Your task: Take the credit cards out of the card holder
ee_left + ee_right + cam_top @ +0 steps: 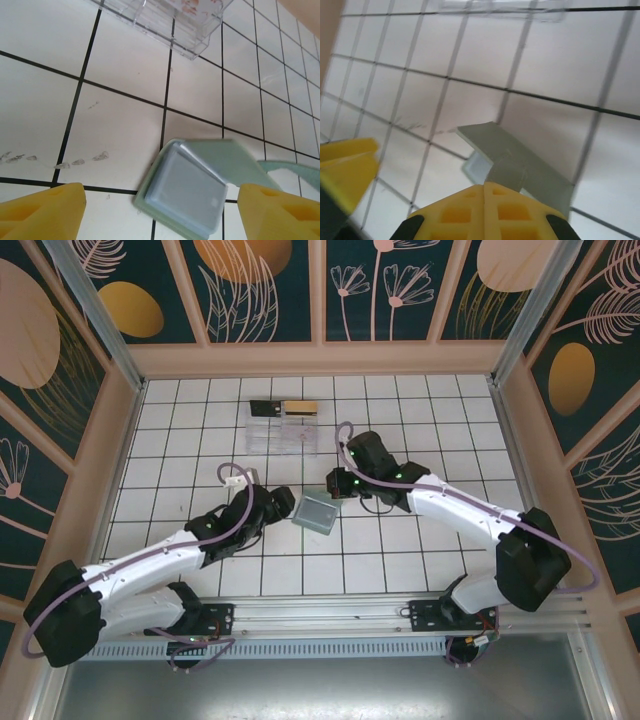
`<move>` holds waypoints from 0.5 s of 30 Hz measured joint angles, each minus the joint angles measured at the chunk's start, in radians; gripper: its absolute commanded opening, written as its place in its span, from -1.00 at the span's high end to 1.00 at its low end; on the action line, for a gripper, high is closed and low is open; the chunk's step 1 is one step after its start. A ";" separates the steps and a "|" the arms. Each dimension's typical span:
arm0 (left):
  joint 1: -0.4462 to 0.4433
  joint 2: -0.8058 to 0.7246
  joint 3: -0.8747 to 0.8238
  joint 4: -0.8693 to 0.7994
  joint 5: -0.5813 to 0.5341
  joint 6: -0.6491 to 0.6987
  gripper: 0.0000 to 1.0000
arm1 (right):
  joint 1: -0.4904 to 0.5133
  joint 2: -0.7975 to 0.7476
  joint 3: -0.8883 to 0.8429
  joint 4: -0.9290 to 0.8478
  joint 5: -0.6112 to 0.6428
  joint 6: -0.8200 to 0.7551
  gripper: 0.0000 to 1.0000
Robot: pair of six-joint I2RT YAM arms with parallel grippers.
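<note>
Left wrist view: left gripper (160,215) spread, facing the soft grey-green card holder (185,190) on the white tiled table (125,125). The right gripper (484,192) pinches its raised panel, which could slip free if pulled.

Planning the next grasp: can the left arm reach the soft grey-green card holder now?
Likely yes: the left pincer hangs open before the soft grey-green card holder; the right pincer pinches only its raised flap.
</note>
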 measured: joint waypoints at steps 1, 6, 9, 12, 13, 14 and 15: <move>0.000 0.005 0.000 0.000 0.003 0.003 -0.55 | -0.018 -0.008 -0.020 0.000 0.030 0.000 1.00; 0.000 0.020 0.000 0.004 0.026 0.019 -0.52 | -0.143 -0.028 -0.116 -0.008 0.204 0.004 1.00; 0.000 0.029 0.000 0.005 0.038 0.028 -0.50 | -0.211 -0.028 -0.176 -0.011 0.262 0.017 1.00; 0.000 0.042 0.000 0.017 0.057 0.041 -0.47 | -0.232 -0.030 -0.243 -0.010 0.282 0.033 1.00; 0.000 0.047 0.000 0.027 0.066 0.046 -0.46 | -0.231 -0.031 -0.262 -0.009 0.282 0.039 1.00; 0.000 0.054 0.000 0.035 0.074 0.051 -0.44 | -0.231 -0.031 -0.277 -0.009 0.278 0.045 0.97; 0.000 0.062 0.000 0.042 0.082 0.057 -0.43 | -0.231 -0.031 -0.285 -0.005 0.277 0.050 0.90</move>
